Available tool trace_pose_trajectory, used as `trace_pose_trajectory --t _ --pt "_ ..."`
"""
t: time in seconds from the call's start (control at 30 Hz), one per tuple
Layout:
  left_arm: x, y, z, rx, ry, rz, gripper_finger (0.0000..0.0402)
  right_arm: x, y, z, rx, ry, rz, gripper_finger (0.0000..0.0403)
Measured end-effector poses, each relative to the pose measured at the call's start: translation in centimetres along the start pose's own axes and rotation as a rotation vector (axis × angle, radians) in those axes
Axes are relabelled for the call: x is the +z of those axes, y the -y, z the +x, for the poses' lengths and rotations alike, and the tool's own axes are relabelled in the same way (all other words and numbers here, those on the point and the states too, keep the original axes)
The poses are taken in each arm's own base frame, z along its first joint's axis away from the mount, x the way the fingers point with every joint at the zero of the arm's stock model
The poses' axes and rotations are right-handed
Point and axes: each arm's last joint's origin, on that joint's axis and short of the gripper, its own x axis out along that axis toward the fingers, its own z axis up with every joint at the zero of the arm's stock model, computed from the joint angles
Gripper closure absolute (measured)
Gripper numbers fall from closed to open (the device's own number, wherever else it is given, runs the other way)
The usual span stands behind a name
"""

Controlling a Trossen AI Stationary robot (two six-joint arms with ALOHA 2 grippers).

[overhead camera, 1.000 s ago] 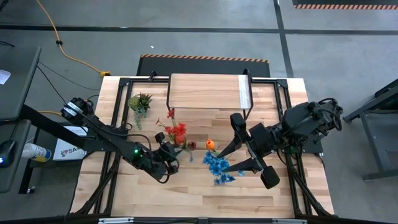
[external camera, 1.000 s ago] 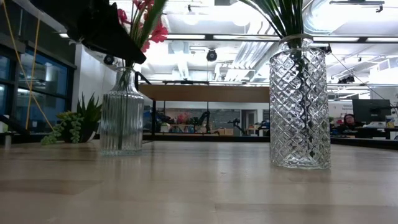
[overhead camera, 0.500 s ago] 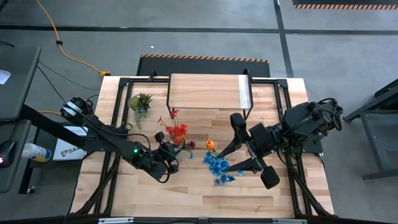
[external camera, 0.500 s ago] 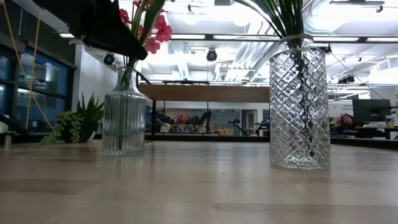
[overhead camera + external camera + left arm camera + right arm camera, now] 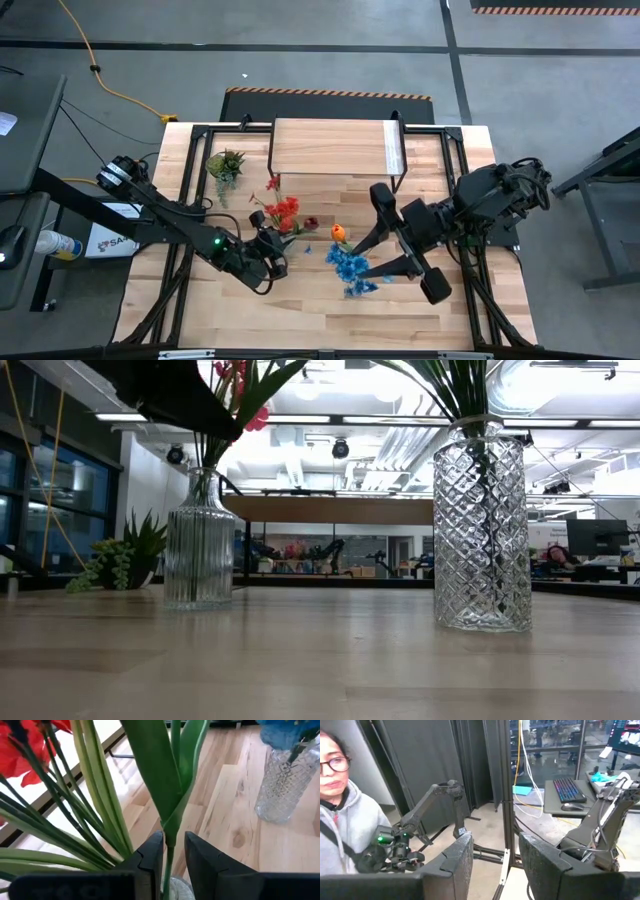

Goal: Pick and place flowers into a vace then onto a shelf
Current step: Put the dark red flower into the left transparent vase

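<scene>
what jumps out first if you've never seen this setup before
The red flowers left of the table's middle, a green stem loose between the left tool's open fingers above a ribbed glass vase. Right of them stands a diamond-cut vase with the blue flowers, below the open right tool.

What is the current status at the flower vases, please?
Left gripper part open around a green stem above the ribbed vase. Right gripper open, waiting right. Shelf unobstructed.

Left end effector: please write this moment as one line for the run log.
left end effector: part open around flower stem over ribbed vase | right end effector: open, empty, raised | blue flowers: in diamond vase | shelf: bare
</scene>
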Motion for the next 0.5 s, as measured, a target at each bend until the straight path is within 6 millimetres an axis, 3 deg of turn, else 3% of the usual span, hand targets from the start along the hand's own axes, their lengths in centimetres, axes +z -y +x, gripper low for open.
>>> trace_pose_trajectory --t 0.5 --pt "-0.4 -0.15 0.01 0.0 -0.031 0.01 0.0289 -0.01 -0.09 -0.01 0.031 -0.005 0.0 0.0251"
